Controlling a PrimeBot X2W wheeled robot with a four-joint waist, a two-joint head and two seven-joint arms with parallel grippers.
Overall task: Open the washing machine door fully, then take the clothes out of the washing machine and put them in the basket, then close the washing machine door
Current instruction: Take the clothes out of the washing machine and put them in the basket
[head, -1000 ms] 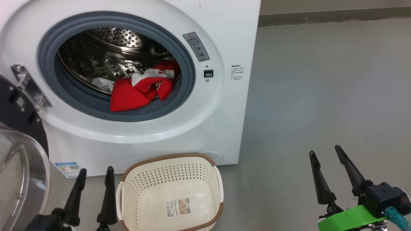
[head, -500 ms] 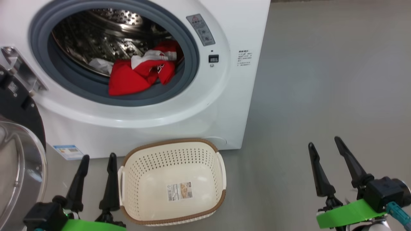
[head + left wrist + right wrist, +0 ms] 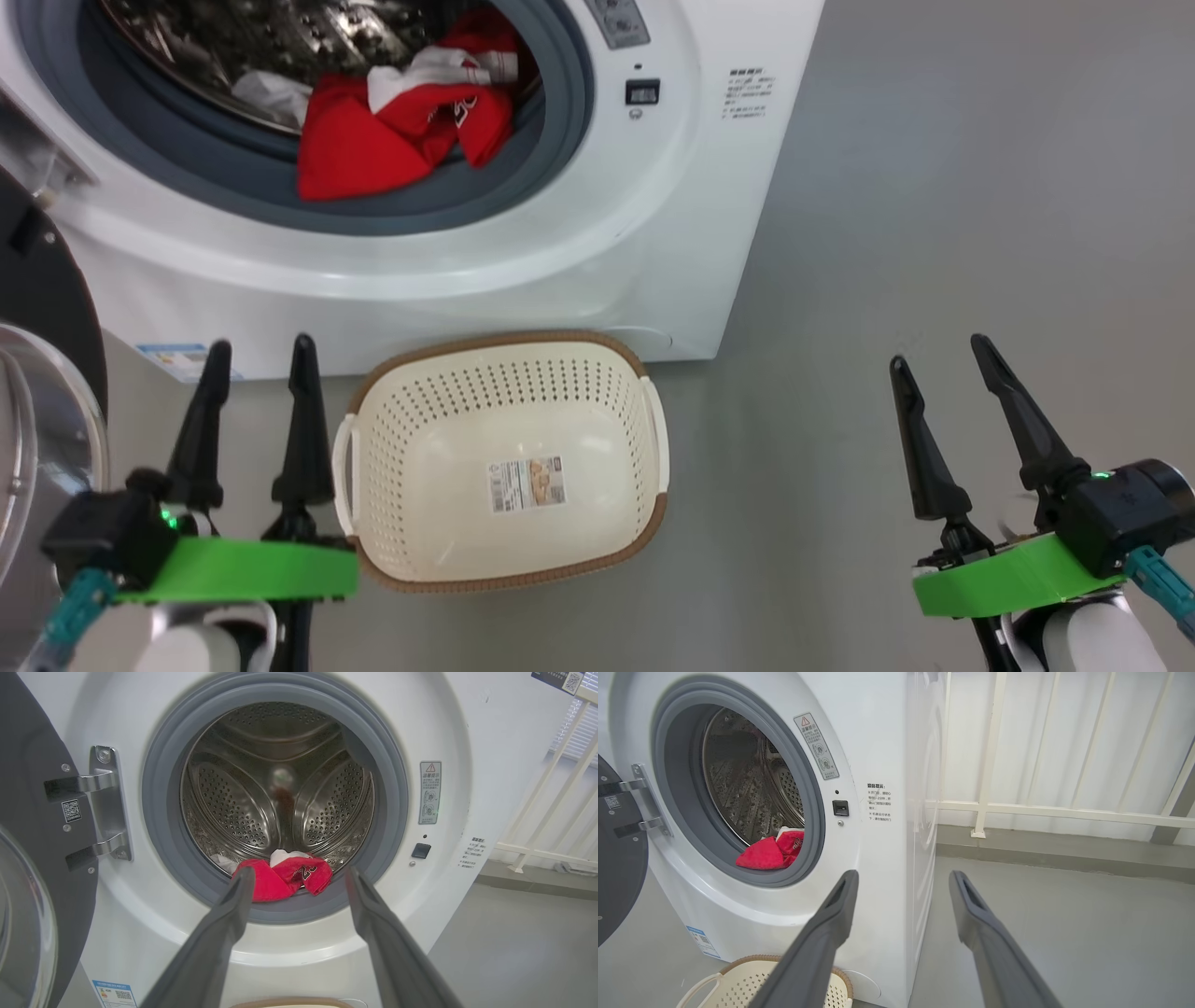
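Grey smooth floor (image 3: 934, 187) under washing machine (image 3: 560, 271), basket (image 3: 411, 439); white railing (image 3: 1041, 810) behind (left pincer (image 3: 260, 343), right pincer (image 3: 939, 352) both wide, empty).

Head view steeply downward, wrist views level, sharing washing machine (image 3: 653, 233)

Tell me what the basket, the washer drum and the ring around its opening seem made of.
Cream perforated basket: likely moulded plastic, smooth, with evenly punched holes.
Silver perforated drum: shiny metal, probably stainless steel, judging by its reflections.
Grey ring around the opening: matte and dull, probably rubber.
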